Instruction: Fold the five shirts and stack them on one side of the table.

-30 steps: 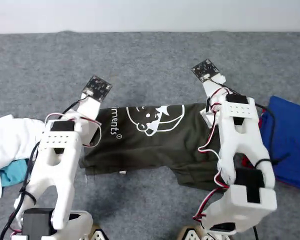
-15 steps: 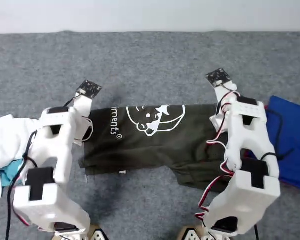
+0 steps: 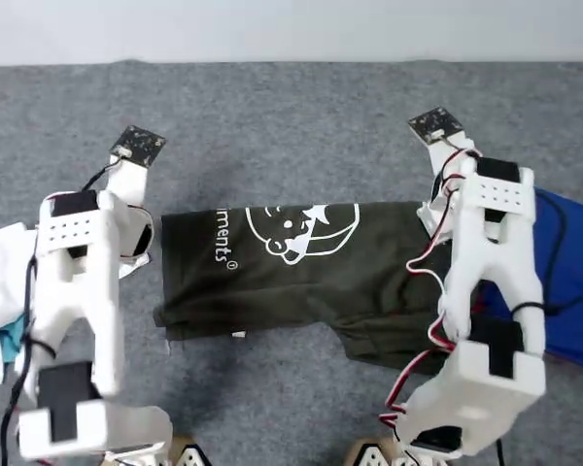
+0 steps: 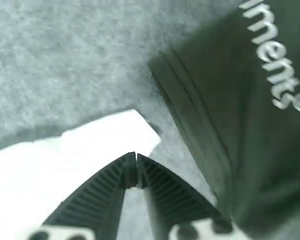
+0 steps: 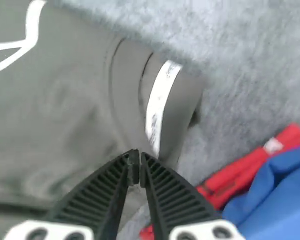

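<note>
1. A dark green shirt [image 3: 291, 282] is seen lying flat in the middle of the grey table [image 3: 301, 116], between the two arms.
2. The shirt is laid sideways, and a white drawing [image 3: 301, 231] with white letters beside it is shown on top.
3. The left gripper [image 4: 136, 170] is squeezed tight, with its two tips touching. Nothing is seen held between them.
4. The left gripper is placed over the edge of a white shirt [image 4: 65, 165], just beside the hem end of the dark green shirt [image 4: 250, 100].
5. The white shirt [image 3: 5, 267] is bunched up at the left edge of the table, and a bit of light blue cloth [image 3: 5, 340] is tucked under it.
6. The right gripper [image 5: 140, 167] is also squeezed tight, tip against tip, and nothing is seen caught in it.
7. The right gripper is placed over the neck end of the dark green shirt [image 5: 55, 110], near the white label [image 5: 157, 107] inside the collar.
8. A blue shirt [image 3: 573, 282] is laid at the right side of the table, with a red shirt [image 5: 235, 182] next to it.
</note>
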Action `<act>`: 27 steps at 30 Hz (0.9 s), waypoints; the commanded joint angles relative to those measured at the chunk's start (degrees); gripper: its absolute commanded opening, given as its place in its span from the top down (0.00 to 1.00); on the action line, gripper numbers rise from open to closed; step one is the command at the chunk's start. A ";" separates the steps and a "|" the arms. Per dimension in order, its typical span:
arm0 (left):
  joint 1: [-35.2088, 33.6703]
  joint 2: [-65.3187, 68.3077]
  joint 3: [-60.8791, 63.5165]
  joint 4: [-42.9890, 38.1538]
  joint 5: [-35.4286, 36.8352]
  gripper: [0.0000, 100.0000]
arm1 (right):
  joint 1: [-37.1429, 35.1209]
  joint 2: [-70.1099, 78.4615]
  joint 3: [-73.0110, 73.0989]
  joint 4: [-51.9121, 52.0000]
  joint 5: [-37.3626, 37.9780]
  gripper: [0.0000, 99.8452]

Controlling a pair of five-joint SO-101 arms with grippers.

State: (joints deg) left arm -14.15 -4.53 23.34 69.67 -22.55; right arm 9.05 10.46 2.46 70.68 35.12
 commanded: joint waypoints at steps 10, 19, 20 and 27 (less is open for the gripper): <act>15.03 -8.35 16.04 8.26 -1.67 0.99 | -1.19 -14.46 -3.16 17.45 -0.62 0.99; 17.14 8.09 14.20 4.22 -1.67 0.99 | -0.66 -22.02 -3.08 25.80 -0.62 0.99; 17.76 10.64 13.76 5.10 -1.67 0.99 | -0.66 -22.55 -3.08 26.24 -0.62 0.99; 16.53 12.57 8.66 10.81 -1.49 1.00 | -0.66 -25.63 -3.08 26.86 -0.62 0.99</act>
State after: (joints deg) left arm 3.43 8.92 33.45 77.67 -23.34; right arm 8.00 -12.13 2.46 97.05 35.12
